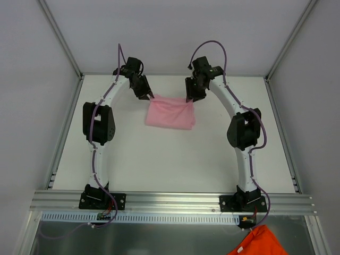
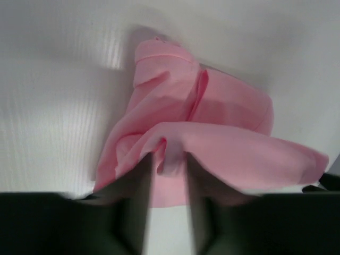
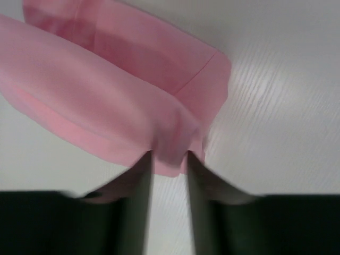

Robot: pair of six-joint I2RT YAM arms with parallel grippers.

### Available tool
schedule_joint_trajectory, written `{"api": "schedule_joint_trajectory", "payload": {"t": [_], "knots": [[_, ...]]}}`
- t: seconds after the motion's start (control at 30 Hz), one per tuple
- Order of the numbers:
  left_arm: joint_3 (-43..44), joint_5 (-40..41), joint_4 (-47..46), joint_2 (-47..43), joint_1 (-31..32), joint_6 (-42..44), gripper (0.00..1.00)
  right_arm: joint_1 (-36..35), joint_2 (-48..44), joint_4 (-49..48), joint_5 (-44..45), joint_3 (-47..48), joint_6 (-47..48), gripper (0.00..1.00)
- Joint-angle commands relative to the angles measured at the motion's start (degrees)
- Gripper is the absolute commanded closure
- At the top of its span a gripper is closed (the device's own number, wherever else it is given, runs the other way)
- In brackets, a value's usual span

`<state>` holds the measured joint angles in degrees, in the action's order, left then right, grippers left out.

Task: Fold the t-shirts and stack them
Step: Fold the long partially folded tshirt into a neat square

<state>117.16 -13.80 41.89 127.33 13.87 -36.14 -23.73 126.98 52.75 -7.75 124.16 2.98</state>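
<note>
both ends pinched. left gripper (image 2: 169, 162) has its fingers pressed onto a bunched wad of the pink t-shirt (image 1: 171, 114); right gripper (image 3: 167, 159) is clamped the same way on the opposite corner. the shirt spans straight between the two tools, already folded down to a small block. the rest of it trails away from the fingertips toward the arm bases, on or just above the table (image 1: 159, 170).

risks from here:
- thin fabric, small bite. on both sides only a short tongue of cloth shows past the fingers on the wrist side. any tug along the span could pull one corner out, and the fold collapses toward the other tool.
- layer count. the wrist views are blurred at the tips, so i can't tell if each pinch holds every layer or just the top ones. if it's partial, the lower layers stay behind on a lift and the fold opens.
- left side looks more crumpled ahead of its fingers than the right, with loose folds rolled over each other. carry that through the next fold and the edge lands skewed.
- unequal travel. if one arm leads, the span twists; if they close in, the middle sags and creases.
- dragging the trailing part across the surface under the tools would bunch it.
</note>
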Motion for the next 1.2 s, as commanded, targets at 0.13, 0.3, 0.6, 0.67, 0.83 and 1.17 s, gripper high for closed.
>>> {"api": "schedule_joint_trajectory", "payload": {"t": [0.13, 0.3, 0.6, 0.67, 0.83, 1.17], "knots": [[1.9, 1.0, -1.1, 2.0, -1.1, 1.0, 0.01, 0.8, 2.0, -1.7, 13.2, 5.9, 3.8, 0.19], [1.6, 0.9, -2.2, -0.5, -1.8, 1.9, 0.01, 0.7, -1.9, -4.9, 12.1, 1.8, 3.4, 0.20], [-3.6, -2.8, -7.5, -11.2, -2.0, 1.9, 0.01, 0.0, -11.3, -4.8, 4.1, -8.4, 1.1, 0.99], [-5.1, -3.2, -9.1, -13.7, -1.9, 1.5, 0.01, -0.4, -14.7, -5.0, 3.5, -12.6, 1.0, 0.99], [-10.4, -11.4, -12.2, -14.7, -1.9, 0.8, 0.01, -0.4, -20.3, -6.2, -1.0, -19.8, 1.4, 0.99], [-18.8, -18.1, -18.1, -11.4, -1.7, -0.2, 0.01, -0.4, -22.5, -9.6, -6.7, -29.9, -0.4, 0.99]]}}
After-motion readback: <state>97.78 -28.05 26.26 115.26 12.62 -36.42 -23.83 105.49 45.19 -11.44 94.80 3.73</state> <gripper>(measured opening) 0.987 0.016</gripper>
